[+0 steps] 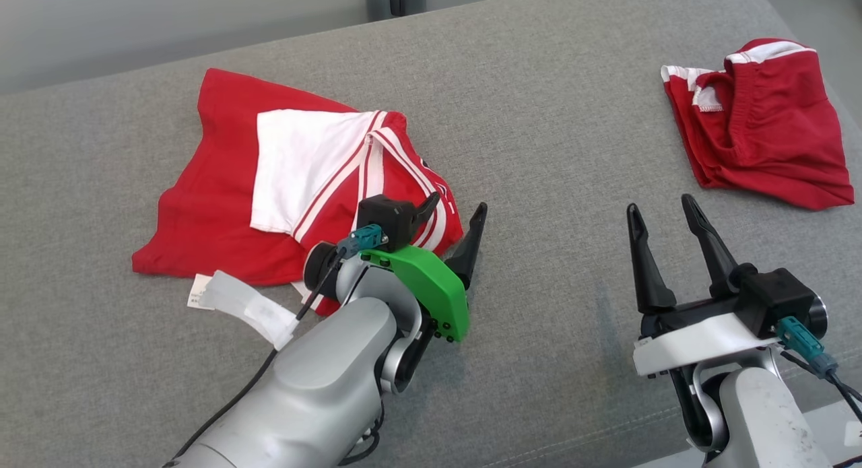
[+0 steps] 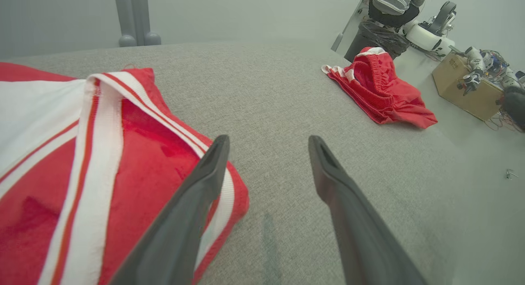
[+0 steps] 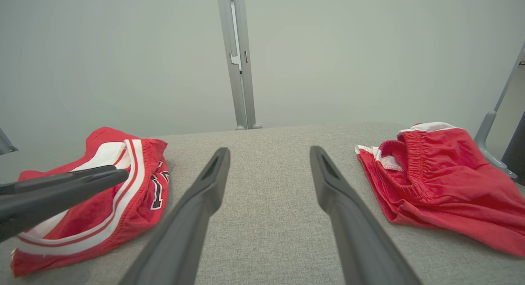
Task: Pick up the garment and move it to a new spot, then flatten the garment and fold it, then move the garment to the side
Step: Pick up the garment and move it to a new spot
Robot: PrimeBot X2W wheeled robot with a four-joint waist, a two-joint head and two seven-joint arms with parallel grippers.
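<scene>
The garment [image 1: 222, 212], a red jersey with a white panel and white stripes, lies partly folded on the left of the grey cushioned surface [image 1: 539, 131]. It also shows in the left wrist view [image 2: 82, 174] and the right wrist view [image 3: 135, 194]. My left gripper [image 1: 455, 205] stands open at the garment's right edge. One finger [image 2: 197, 194] lies over the striped hem and the other over bare cushion, with nothing between them [image 2: 268, 141]. My right gripper [image 1: 660, 205] is open above bare cushion in the middle [image 3: 268, 151].
A second red piece, shorts with white trim [image 1: 761, 124], lies crumpled at the far right [image 3: 443, 178]. A white label [image 1: 242, 306] sticks out at the garment's near edge. A cardboard box [image 2: 463, 88] and clutter stand beyond the surface's right end.
</scene>
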